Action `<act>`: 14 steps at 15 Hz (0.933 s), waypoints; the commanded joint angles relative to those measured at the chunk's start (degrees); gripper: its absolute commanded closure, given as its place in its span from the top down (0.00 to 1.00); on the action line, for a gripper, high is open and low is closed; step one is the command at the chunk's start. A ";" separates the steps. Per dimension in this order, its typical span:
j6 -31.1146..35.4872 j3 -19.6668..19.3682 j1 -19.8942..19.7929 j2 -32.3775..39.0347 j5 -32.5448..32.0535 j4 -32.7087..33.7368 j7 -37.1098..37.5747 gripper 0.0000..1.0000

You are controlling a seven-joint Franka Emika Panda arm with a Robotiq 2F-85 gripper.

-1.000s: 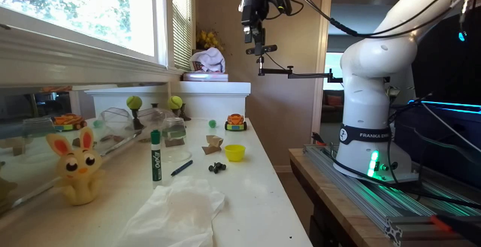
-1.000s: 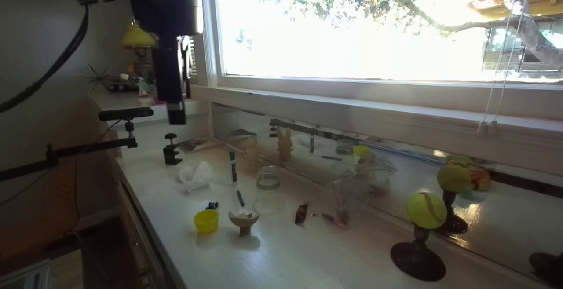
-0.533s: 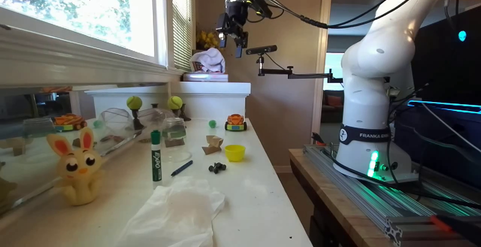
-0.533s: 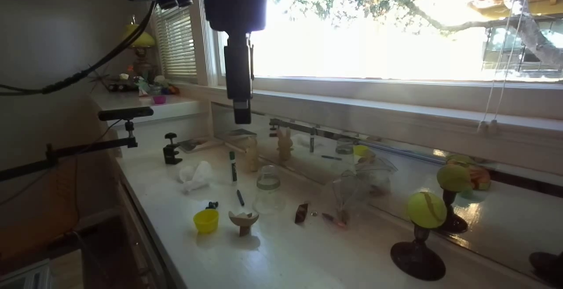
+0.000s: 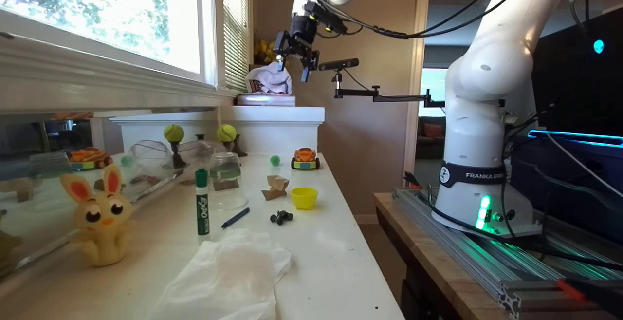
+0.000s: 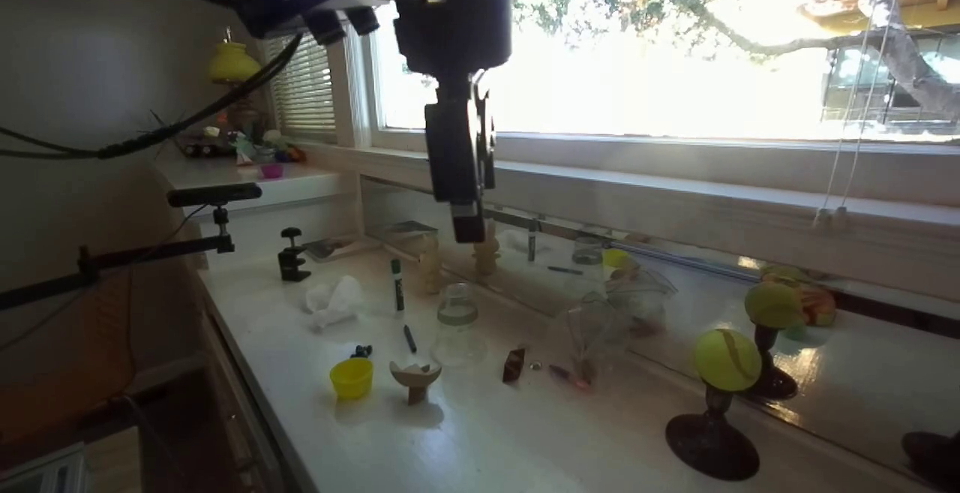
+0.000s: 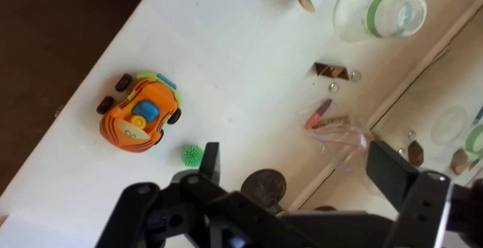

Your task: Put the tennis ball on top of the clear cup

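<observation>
The tennis ball (image 5: 226, 133) rests on a dark stand by the mirrored wall; the ball also shows in an exterior view (image 6: 726, 359). Another yellow ball beside it is its mirror reflection. The clear cup (image 5: 226, 170) stands upside down mid-counter, a green band around it; it also shows in an exterior view (image 6: 457, 317) and in the wrist view (image 7: 358, 14). My gripper (image 5: 293, 70) is open and empty, high above the counter. In the wrist view its fingers (image 7: 210, 161) are wide apart, over the dark stand's base (image 7: 264, 185); the ball is almost wholly hidden by the gripper.
An orange toy car (image 7: 139, 112) and a green spiky ball (image 7: 191, 156) lie near the stand. A plastic bag (image 7: 343, 138) lies against the mirror. A brown cardboard piece (image 6: 415, 377), yellow bowl (image 6: 351, 378), green marker (image 5: 202, 203) and rabbit toy (image 5: 104, 217) also stand around.
The arm has swung across toward the window side, leftward in one exterior view and rightward and lower in another. The wrist has turned, and the fingers now show spread apart.
</observation>
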 commanded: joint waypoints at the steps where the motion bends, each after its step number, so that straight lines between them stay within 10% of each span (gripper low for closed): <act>1: 7.67 -1.53 -1.06 6.42 1.51 2.97 0.95 1.00; 14: 11.61 -2.25 2.25 22.21 10.39 11.63 -2.83 1.00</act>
